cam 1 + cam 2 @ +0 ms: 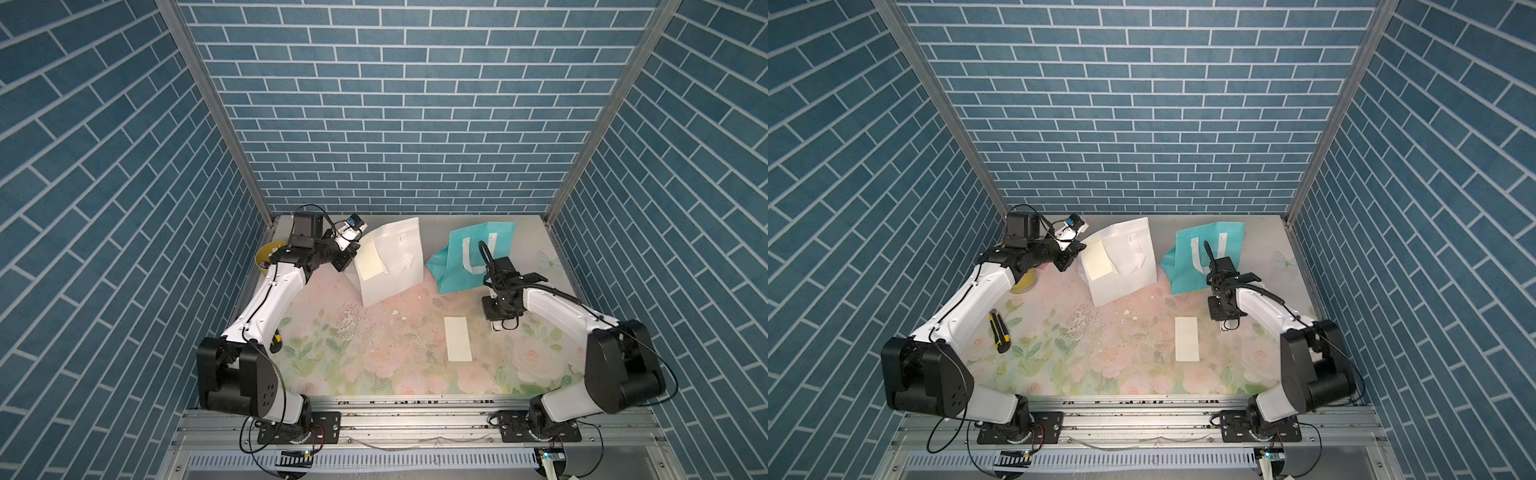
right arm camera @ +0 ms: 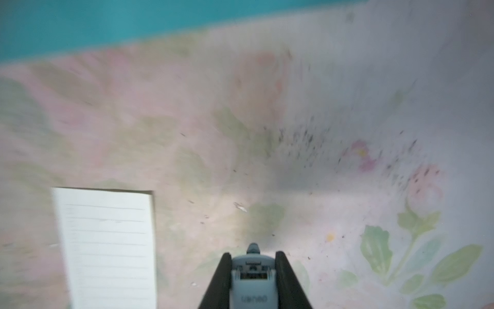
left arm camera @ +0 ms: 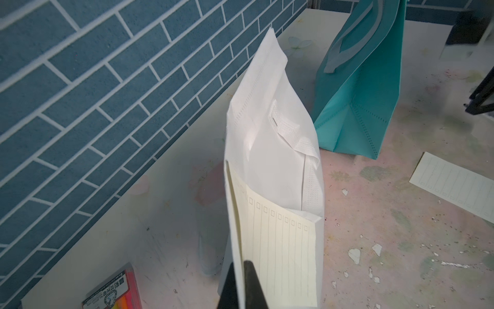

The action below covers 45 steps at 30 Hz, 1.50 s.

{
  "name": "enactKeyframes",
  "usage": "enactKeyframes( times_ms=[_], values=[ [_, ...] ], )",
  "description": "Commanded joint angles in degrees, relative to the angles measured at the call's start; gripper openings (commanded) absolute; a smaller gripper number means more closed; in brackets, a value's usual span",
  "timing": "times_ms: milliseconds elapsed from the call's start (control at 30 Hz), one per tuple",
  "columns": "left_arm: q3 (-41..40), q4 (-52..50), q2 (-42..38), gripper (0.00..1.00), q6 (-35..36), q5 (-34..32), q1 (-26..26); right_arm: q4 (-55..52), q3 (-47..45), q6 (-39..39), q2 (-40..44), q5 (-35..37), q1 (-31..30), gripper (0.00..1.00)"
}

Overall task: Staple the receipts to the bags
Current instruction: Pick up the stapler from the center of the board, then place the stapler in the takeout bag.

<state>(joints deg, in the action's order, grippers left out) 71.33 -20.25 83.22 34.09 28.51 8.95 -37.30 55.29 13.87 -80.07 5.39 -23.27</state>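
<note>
The white bag (image 1: 390, 266) lies at the back centre with a cream receipt (image 1: 370, 259) on its left part. My left gripper (image 1: 352, 254) is shut on that edge. In the left wrist view the black fingers (image 3: 251, 278) pinch the bag wall (image 3: 270, 160) and receipt (image 3: 283, 254) together. The teal bag (image 1: 469, 257) lies to the right. A second receipt (image 1: 458, 338) lies flat on the mat. Just right of it my right gripper (image 1: 496, 325) points down. Its fingers (image 2: 222, 278) close against both sides of a small grey-white stapler (image 2: 251, 283).
A yellow cup (image 1: 264, 259) stands at the back left behind my left arm. A yellow-black utility knife (image 1: 999, 330) lies on the left of the floral mat (image 1: 374, 365). A pink box (image 3: 115, 289) sits near the back wall. Brick walls enclose three sides.
</note>
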Motion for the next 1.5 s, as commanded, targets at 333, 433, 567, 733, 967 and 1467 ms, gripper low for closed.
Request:
enactKeyframes(
  times_ms=[333, 433, 567, 733, 967, 1467],
  values=[
    [-9.09, 14.03, -5.58, 0.0, -0.67, -1.25, 1.24, 41.15, 14.92, 0.52, 0.24, -8.4, -12.15, 0.0],
    [-9.2, 14.38, -5.17, 0.0, -0.88, 2.58, 1.57, 49.09, 18.44, 0.5, -4.32, -10.16, -14.27, 0.0],
    [-8.45, 13.87, -3.95, 0.0, -0.81, 3.74, 2.68, 59.7, 20.88, -0.33, -10.16, -9.46, -17.35, 0.0],
    [-8.3, 13.84, -3.19, 0.0, -0.86, 3.94, 3.18, 65.71, 24.97, -0.86, -16.64, -8.43, -20.12, 0.0],
    [-8.49, 13.41, -3.48, 0.0, 0.09, 3.33, 3.24, 67.1, 30.45, -0.38, -22.99, -5.45, -22.8, 0.0],
    [-8.49, 12.95, -3.4, 0.0, 0.98, 1.54, 3.22, 65.44, 32.96, 2.19, -27.81, -5.97, -24.9, 0.0]
  ],
)
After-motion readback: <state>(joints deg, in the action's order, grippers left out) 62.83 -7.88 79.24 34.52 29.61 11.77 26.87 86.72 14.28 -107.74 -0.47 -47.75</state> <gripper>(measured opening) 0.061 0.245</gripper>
